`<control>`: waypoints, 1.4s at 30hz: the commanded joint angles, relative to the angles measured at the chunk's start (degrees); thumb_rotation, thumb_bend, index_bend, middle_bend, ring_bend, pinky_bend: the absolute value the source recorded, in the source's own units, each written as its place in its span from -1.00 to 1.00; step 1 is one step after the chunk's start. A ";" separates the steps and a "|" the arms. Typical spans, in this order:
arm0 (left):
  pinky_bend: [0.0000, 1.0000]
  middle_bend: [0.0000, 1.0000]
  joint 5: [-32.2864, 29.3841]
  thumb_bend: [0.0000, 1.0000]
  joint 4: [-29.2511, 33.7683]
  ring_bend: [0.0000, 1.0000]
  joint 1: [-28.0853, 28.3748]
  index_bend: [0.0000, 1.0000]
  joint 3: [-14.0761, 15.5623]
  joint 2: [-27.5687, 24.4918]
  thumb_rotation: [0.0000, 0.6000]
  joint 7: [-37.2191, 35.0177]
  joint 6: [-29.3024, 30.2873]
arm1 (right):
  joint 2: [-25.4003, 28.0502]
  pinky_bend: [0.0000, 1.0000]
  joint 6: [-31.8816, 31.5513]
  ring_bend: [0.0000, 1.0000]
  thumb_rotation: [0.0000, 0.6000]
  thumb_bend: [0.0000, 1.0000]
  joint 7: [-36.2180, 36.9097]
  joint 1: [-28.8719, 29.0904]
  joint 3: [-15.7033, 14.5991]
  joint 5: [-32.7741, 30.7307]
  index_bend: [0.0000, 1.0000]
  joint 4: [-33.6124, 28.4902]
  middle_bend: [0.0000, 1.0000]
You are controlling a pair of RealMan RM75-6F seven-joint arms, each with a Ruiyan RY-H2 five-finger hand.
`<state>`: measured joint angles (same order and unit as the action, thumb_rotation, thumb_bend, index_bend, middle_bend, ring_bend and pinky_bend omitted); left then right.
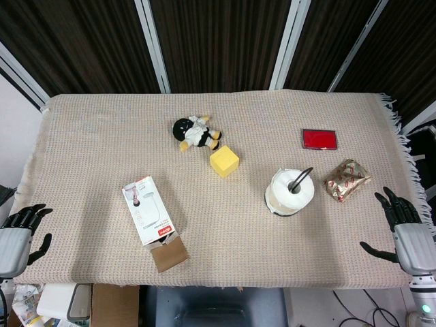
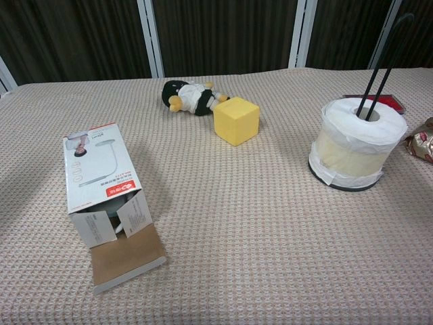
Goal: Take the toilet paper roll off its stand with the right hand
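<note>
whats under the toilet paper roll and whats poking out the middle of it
The toilet paper roll sits on a dark round base, only its edge showing. A thin black rod loop rises from the core; its lower end is hidden inside.

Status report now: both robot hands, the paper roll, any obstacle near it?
Left robot hand and right robot hand open, at table edge. Toilet paper roll on its stand, untouched. Foil packet close beside roll.

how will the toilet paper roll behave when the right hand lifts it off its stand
The toilet paper roll looks soft and wrapped in thin film, so it probably squashes and may slip in the right hand. Likely light. The stand rises as a tall thin loop through its core, so a tilted lift could snag and tip it.
</note>
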<state>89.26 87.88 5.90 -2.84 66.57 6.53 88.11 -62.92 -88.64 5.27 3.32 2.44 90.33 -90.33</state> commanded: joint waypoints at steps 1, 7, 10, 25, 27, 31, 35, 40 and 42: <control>-0.40 -0.62 0.39 -0.12 0.48 -0.61 0.08 -0.49 0.42 -0.52 1.00 -0.48 -0.30 | -0.17 -0.57 -0.41 -0.75 1.00 -0.88 0.40 -0.10 0.09 0.23 -1.00 0.28 -0.89; -0.40 -0.62 1.17 -0.12 0.73 -0.61 0.27 -0.48 1.02 -0.99 1.00 -0.92 -0.75 | -0.44 -0.58 -0.01 -0.75 1.00 -0.88 2.44 0.02 0.66 -0.87 -1.00 0.73 -0.92; -0.40 -0.62 1.68 -0.12 0.53 -0.61 0.40 -0.48 1.17 -1.00 1.00 -1.11 -0.69 | -0.13 -0.58 0.41 -0.76 1.00 -0.88 4.71 0.31 1.14 -1.41 -1.00 1.40 -0.93; -0.38 -0.61 3.80 -0.12 1.17 -0.61 0.23 -0.47 2.21 -1.90 1.00 -2.01 0.15 | 2.61 -0.95 16.04 -1.00 1.00 -1.00 47.01 10.76 4.42 -4.10 -1.00 9.95 -1.00; -0.38 -0.61 4.02 -0.12 1.27 -0.61 0.27 -0.47 2.38 -2.02 1.00 -2.02 0.02 | 2.71 -0.95 20.39 -1.00 1.00 -1.00 50.15 13.47 4.54 -3.93 -1.00 9.90 -1.00; -0.38 -0.61 4.29 -0.12 1.25 -0.61 0.23 -0.47 2.48 -2.00 1.00 -1.95 0.22 | 0.43 -0.95 24.41 -1.00 1.00 -1.00 49.64 17.36 5.15 -3.59 -1.00 11.08 -1.00; -0.38 -0.60 4.40 -0.12 1.26 -0.61 0.15 -0.47 2.61 -2.15 1.00 -2.26 0.31 | -2.15 -0.96 27.89 -1.00 1.00 -1.00 45.51 20.57 5.92 -4.74 -1.00 10.81 -1.00; -0.38 -0.59 4.42 -0.12 1.29 -0.60 0.12 -0.47 2.65 -2.24 1.00 -2.47 0.36 | -3.78 -0.96 31.22 -1.00 1.00 -1.00 42.82 23.26 6.09 -5.62 -1.00 9.26 -1.00; -0.38 -0.59 4.54 -0.12 1.32 -0.60 0.11 -0.47 2.74 -2.30 1.00 -2.56 0.36 | -4.21 -0.96 32.61 -1.00 1.00 -1.00 42.56 24.23 5.98 -5.83 -1.00 8.75 -1.00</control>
<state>93.79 89.20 6.00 -0.11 64.28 3.98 88.46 -66.64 -56.77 48.23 27.00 8.39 84.82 -81.10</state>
